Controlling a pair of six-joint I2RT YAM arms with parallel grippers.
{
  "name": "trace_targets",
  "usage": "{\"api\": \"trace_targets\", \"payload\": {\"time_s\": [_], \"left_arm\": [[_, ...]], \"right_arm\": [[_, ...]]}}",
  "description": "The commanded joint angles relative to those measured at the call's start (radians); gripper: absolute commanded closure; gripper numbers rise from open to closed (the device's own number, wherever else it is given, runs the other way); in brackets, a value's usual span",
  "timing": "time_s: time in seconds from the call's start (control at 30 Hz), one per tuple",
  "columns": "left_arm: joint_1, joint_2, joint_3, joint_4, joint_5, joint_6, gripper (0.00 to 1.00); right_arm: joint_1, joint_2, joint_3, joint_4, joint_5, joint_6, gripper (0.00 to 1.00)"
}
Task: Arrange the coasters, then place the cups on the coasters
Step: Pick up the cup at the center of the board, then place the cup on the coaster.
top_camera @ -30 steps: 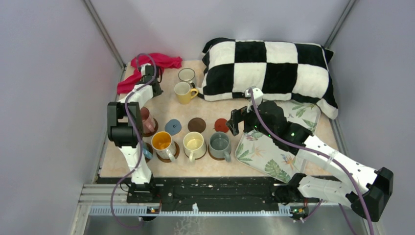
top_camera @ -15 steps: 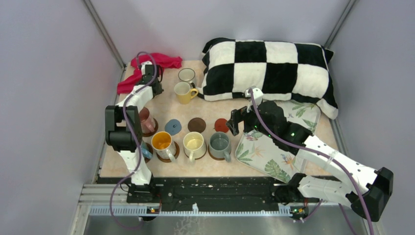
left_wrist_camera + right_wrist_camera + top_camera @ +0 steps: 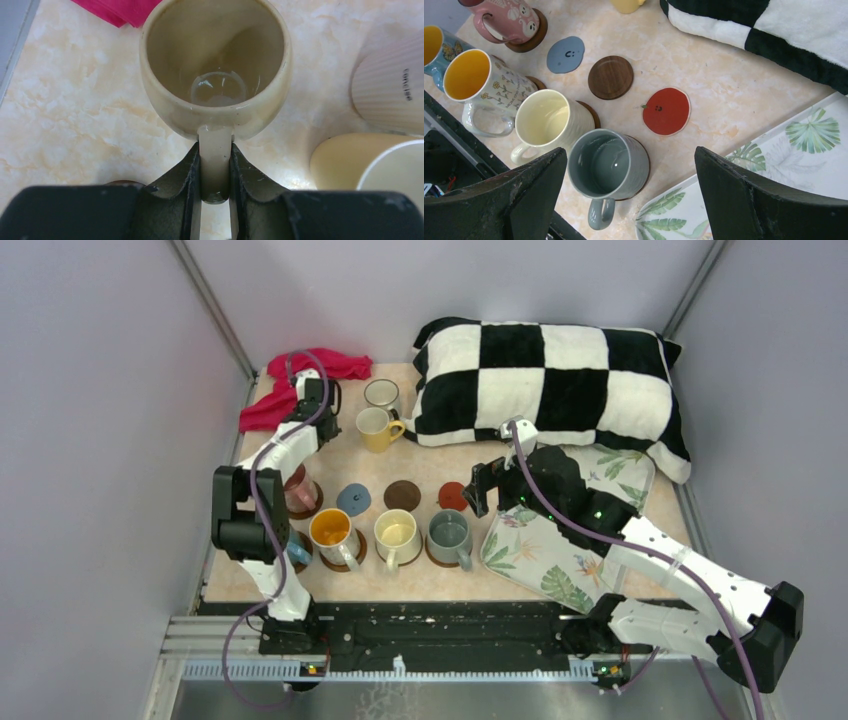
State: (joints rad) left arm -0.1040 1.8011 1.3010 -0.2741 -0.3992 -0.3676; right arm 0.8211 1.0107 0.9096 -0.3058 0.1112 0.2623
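so the left gripper (image 3: pixel 215 172) is clamped tight on just the thin handle (image 3: pixel 215 150) of the tan mug (image 3: pixel 215 100) back by the red cloth (image 3: pixel 120 10), which could swing or slip on the lift and clip the mugs beside it, while the right gripper (image 3: pixel 629 155) hangs wide open and empty over the red coaster (image 3: pixel 666 111), and I count eight cups (image 3: pixel 606 162) and eight coasters (image 3: pixel 610 76), three of them bare.

Eight mugs share the table (image 3: pixel 420 462): pink mug (image 3: pixel 506 20), blue mug (image 3: pixel 449 52), floral mug (image 3: pixel 499 87), cream mug (image 3: pixel 551 120), grey mug (image 3: pixel 609 160), yellow mug (image 3: pixel 375 426), white ribbed mug (image 3: pixel 390 75) and beige mug (image 3: pixel 215 65). Eight coasters are countable: three bare (blue-grey coaster (image 3: pixel 566 54), wooden coaster (image 3: pixel 610 77), red coaster (image 3: pixel 666 111)) and five brown coasters (image 3: pixel 536 35) under mugs. One checkered pillow (image 3: pixel 545 390), one leaf-print tray (image 3: pixel 530 558), one red cloth (image 3: pixel 320 365).
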Motion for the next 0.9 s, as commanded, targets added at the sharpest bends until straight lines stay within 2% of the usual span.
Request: {"api": "trace_targets", "payload": {"time_s": [0.0,0.53,0.87], "left_arm": [[-0.015,-0.120,0.025,0.148,-0.079,0.003,1.00],[-0.055,-0.264,0.038,0.126,-0.056,0.079,1.00],[-0.140,-0.388,-0.028,0.113,0.004,0.138,1.00]], "right_arm": [[-0.010,-0.001,0.013,0.031,0.008,-0.003,0.01],[-0.010,-0.007,0.010,0.033,0.010,-0.003,0.01],[-0.010,-0.009,0.012,0.032,0.017,-0.003,0.01]]}}
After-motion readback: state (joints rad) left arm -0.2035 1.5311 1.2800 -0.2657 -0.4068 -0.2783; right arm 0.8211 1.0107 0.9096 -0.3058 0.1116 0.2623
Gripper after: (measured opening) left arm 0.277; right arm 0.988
